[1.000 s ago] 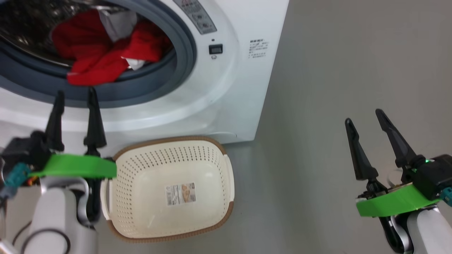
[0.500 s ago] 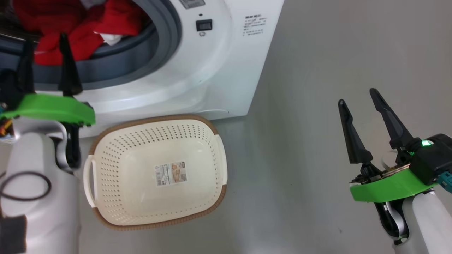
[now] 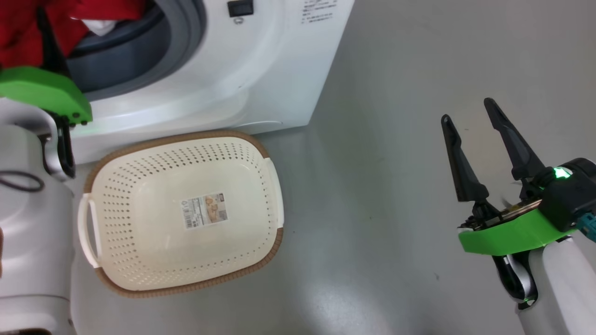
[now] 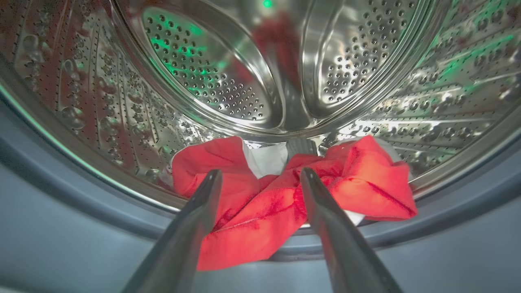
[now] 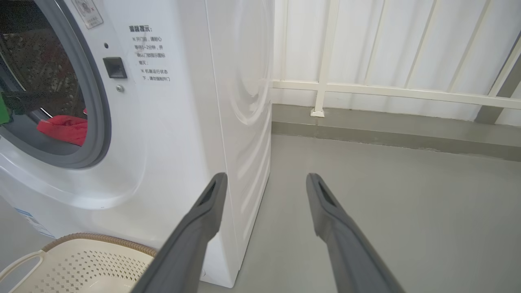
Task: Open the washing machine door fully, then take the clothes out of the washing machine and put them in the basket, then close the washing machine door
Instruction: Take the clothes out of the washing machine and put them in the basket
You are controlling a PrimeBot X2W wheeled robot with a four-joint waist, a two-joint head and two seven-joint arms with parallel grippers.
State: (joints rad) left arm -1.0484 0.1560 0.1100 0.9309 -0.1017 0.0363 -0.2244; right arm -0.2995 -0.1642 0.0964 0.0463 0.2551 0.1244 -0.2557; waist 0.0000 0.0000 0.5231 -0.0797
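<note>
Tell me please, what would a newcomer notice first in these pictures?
The bright red clothes lie at the front of the steel drum, with the open left gripper pointed at them. Next comes the empty cream basket on the floor before the white washing machine.

Bright, even, diffuse light; soft shadows on floor [image 3: 382, 260]. Drum [image 4: 211, 85] throws glare plus green tint. Fingers [image 4: 183, 244] of left hand [image 4: 260, 173] blurry up close. Wrist views bend at edges.
</note>
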